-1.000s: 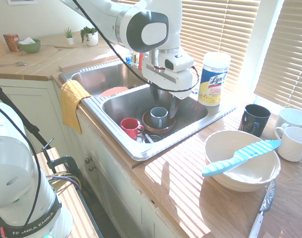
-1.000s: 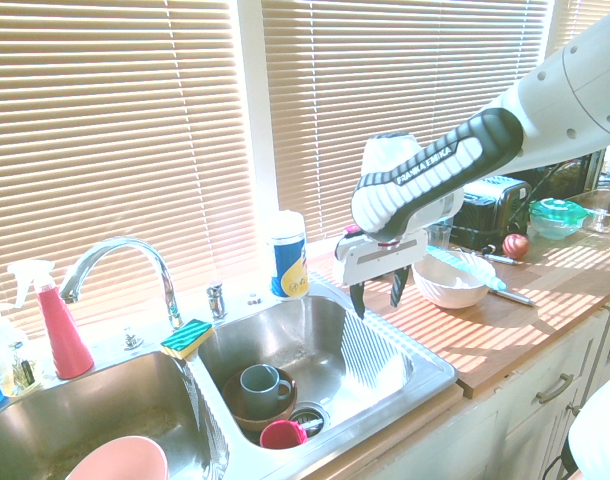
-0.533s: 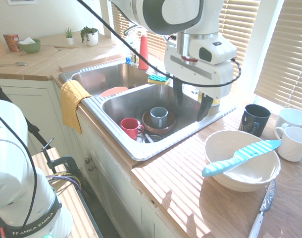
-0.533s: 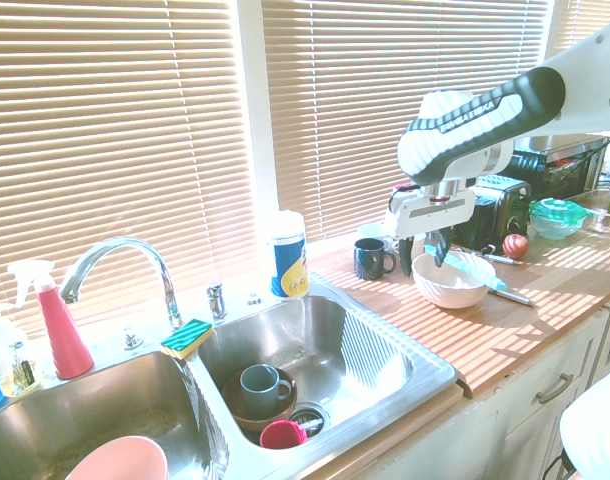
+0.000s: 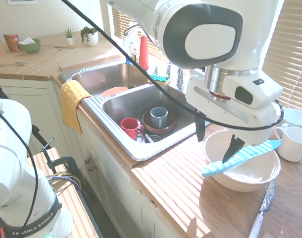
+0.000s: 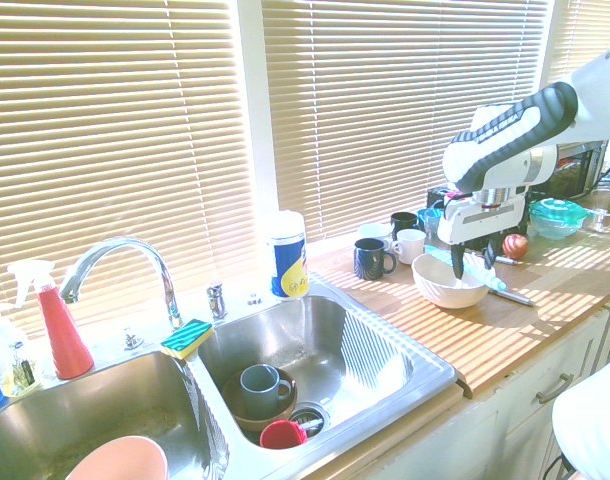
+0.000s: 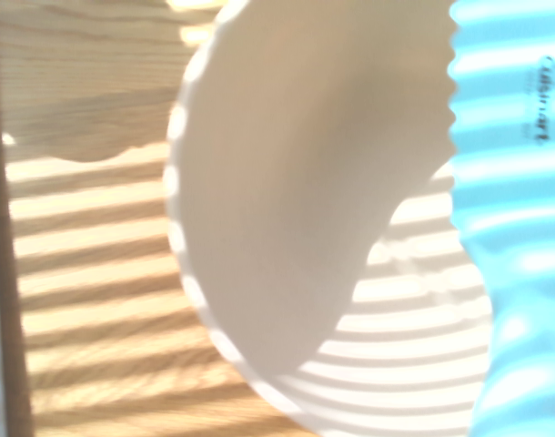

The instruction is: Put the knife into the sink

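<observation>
Hanging released above the bowl (image 5: 225, 181), the gripper (image 5: 216, 137) should be lowered squarely over the knife (image 5: 241, 157) just below, then clenched.

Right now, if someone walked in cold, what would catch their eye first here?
Probably the turquoise knife lying across the rim of the white bowl on the wooden counter, with the robot's open hand hanging right above it. Next, the shiny steel sink beside the counter, with a grey mug and a red cup in its basin.
</observation>
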Controlling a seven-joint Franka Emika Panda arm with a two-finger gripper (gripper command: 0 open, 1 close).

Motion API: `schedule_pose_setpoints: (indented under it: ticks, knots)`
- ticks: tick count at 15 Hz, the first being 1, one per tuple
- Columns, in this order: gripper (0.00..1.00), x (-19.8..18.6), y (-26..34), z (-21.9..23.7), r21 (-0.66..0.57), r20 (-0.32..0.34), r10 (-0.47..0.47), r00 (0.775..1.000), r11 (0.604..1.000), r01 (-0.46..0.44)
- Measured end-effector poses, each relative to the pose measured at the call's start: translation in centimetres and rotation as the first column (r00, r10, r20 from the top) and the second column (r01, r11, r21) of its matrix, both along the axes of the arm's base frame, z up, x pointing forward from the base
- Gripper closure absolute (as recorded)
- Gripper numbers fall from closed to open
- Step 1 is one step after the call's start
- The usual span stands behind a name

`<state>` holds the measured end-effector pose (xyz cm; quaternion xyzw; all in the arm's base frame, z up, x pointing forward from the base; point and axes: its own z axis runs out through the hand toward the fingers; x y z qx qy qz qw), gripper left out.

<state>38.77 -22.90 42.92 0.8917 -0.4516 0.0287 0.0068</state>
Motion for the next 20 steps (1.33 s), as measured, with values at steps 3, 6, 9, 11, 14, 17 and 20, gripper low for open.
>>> schedule_pose_setpoints:
  ticks: [3,6,9,11,14,17,20]
  knots:
    - [0.00,0.1,-1.3,-1.1,-0.005,0.009,-0.012,1.000,1.000,0.012]
    - [0.00,0.8,-2.1,-2.5,-0.019,0.027,-0.019,0.999,1.000,0.020]
    - [1.00,1.5,-2.4,-3.2,-0.032,0.054,-0.023,0.998,0.999,0.025]
    - [1.00,1.7,-2.5,-3.0,-0.030,0.069,-0.030,0.997,0.999,0.032]
    - [1.00,1.9,-2.2,-3.0,-0.030,0.073,-0.024,0.997,0.999,0.026]
    - [1.00,2.4,-1.6,-3.1,-0.031,0.073,-0.012,0.997,0.999,0.014]
    - [1.00,2.7,-1.5,-3.1,-0.033,0.083,-0.010,0.997,0.999,0.012]
